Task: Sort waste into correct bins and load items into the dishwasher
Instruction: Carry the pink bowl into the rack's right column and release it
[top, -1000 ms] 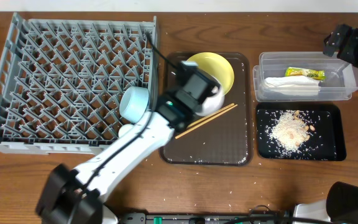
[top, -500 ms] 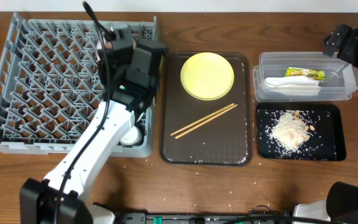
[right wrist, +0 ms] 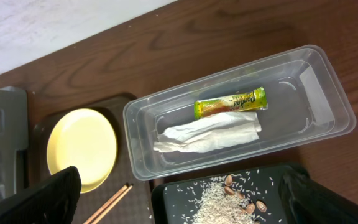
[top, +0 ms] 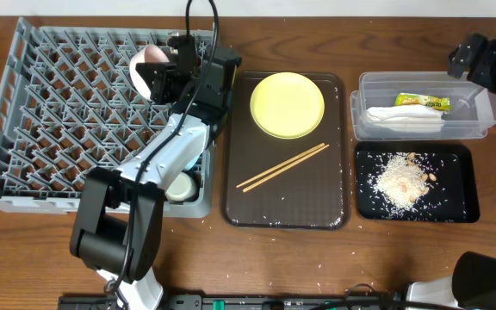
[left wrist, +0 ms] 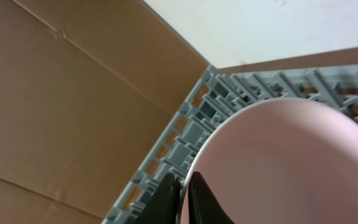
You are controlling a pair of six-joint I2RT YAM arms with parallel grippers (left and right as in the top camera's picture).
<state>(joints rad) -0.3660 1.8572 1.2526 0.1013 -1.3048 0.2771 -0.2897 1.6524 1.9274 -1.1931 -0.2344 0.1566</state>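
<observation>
My left gripper (top: 164,76) is shut on the rim of the white bowl (top: 145,65) and holds it on edge over the back right of the grey dish rack (top: 24,112). In the left wrist view the fingers (left wrist: 184,194) pinch the bowl's rim (left wrist: 284,162). The small white cup (top: 179,186) sits in the rack's front right corner. The light-blue bowl (top: 199,161) is mostly hidden under the arm. The yellow plate (top: 288,104) and chopsticks (top: 282,167) lie on the brown tray. My right gripper (right wrist: 191,199) is open and empty, high over the bins.
The clear tub (top: 480,120) holds the yellow-green wrapper (top: 422,102) and the napkin (top: 403,118). The black tray (top: 364,185) holds the rice crumbs (top: 400,179). The dark-brown serving tray (top: 287,207) lies between the rack and the bins. A few crumbs dot the table's front.
My left arm has swung from the brown tray to the rack's back right, carrying the white bowl, now turned on edge. The yellow plate is uncovered. The right arm has not moved.
</observation>
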